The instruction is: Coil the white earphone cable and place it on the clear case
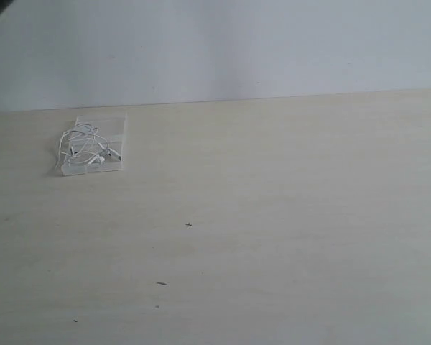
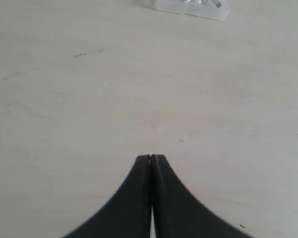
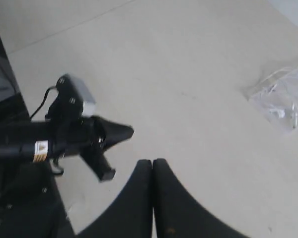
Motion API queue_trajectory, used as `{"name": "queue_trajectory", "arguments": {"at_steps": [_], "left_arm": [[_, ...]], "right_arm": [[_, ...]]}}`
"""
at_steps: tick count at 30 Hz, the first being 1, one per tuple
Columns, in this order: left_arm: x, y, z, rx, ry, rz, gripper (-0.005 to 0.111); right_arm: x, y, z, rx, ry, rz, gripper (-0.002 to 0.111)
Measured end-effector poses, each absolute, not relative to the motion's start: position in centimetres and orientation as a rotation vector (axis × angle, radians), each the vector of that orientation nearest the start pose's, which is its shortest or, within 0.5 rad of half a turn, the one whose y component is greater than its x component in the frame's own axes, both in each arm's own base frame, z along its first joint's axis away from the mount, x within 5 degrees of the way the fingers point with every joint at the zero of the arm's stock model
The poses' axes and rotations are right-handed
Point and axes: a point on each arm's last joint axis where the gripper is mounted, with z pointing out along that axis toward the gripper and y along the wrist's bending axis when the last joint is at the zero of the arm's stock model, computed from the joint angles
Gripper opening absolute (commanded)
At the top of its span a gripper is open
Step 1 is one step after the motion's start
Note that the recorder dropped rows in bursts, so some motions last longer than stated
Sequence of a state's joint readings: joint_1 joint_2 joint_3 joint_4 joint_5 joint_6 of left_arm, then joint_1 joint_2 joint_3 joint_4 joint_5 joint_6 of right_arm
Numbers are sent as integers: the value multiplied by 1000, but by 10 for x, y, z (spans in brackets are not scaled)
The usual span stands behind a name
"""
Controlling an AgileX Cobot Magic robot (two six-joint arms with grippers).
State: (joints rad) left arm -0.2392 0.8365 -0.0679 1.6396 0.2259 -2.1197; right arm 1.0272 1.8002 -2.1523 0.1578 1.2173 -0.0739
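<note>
Already atop the clear case (image 1: 112, 125), the white earphone cable (image 1: 86, 149), loosely coiled

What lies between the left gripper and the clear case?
Only bare table, with a few tiny dark specks. The left wrist view shows it, from the shut left gripper to the clear case.
</note>
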Motion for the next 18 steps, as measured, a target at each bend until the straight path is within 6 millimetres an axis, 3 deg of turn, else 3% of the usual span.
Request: {"name": "queue_trajectory", "arguments": {"at_steps": [3, 4, 8, 14, 18], "left_arm": [[119, -8, 163, -386, 2187, -144, 0], [119, -8, 163, -386, 2187, -144, 0], [119, -8, 163, -386, 2187, -144, 0], [119, -8, 163, -386, 2187, -144, 0], [119, -8, 163, -386, 2187, -144, 0]], "right_arm": [[142, 275, 454, -1306, 2130, 618, 0], [126, 243, 461, -1262, 2133, 621, 0], [91, 179, 485, -1176, 2055, 680, 0], [66, 131, 510, -1092, 1910, 728, 0], [62, 112, 531, -911, 1666, 810, 0]]}}
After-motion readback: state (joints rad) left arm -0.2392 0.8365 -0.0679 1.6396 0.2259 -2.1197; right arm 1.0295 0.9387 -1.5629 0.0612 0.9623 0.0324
